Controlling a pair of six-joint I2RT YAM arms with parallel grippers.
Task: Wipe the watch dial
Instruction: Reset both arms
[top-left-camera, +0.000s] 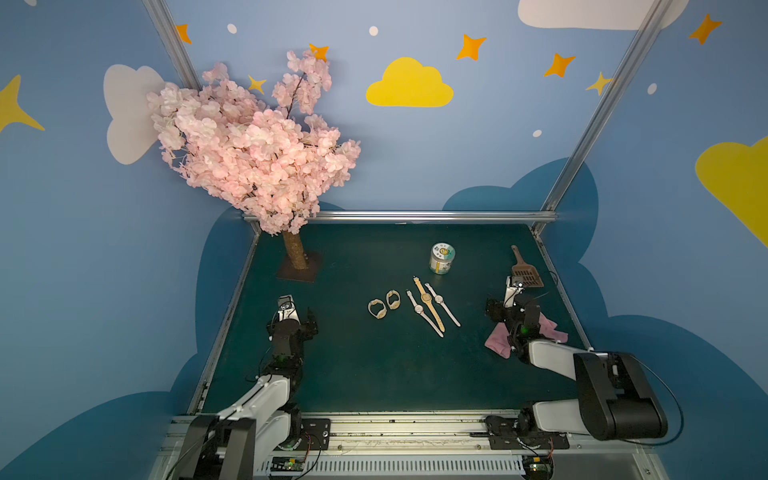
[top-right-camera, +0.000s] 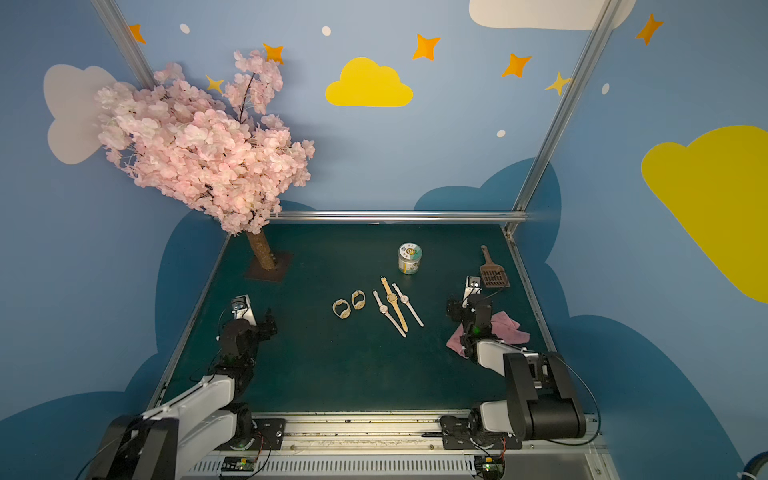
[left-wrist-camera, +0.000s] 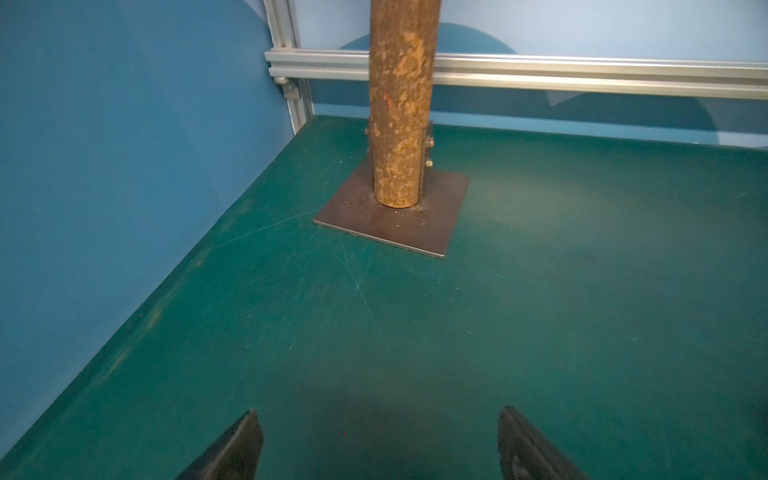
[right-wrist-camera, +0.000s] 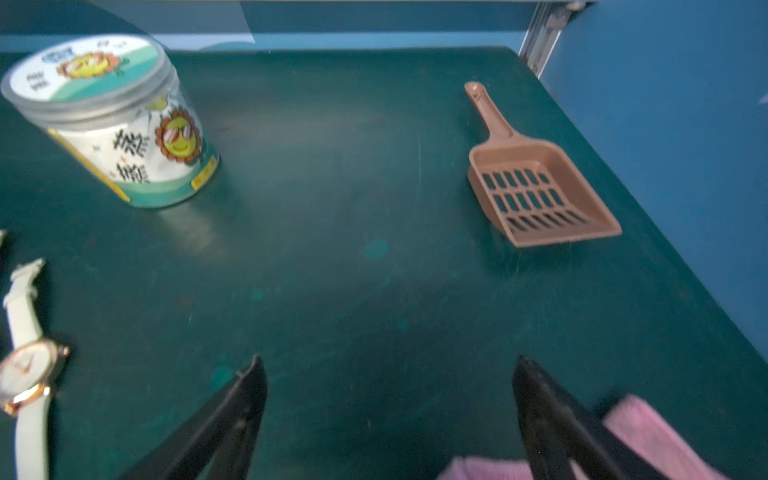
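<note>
Several watches lie mid-table in both top views: two beige ones with looped straps (top-left-camera: 377, 309) and three laid straight, a tan one (top-left-camera: 428, 301) between two white-strapped ones (top-left-camera: 422, 318). A white-strapped watch with a rose-gold case (right-wrist-camera: 25, 370) shows at the edge of the right wrist view. A pink cloth (top-left-camera: 498, 338) lies partly under my right arm, and its corner (right-wrist-camera: 648, 428) sits beside one finger. My right gripper (right-wrist-camera: 388, 359) hangs open over bare mat, right of the watches. My left gripper (left-wrist-camera: 380, 413) is open and empty, far left of them.
A pink blossom tree (top-left-camera: 249, 141) stands at the back left, its trunk (left-wrist-camera: 401, 104) on a square metal plate (left-wrist-camera: 440, 216). A lidded printed jar (right-wrist-camera: 112, 120) stands behind the watches. A brown slotted scoop (right-wrist-camera: 536, 195) lies at the back right near the frame rail.
</note>
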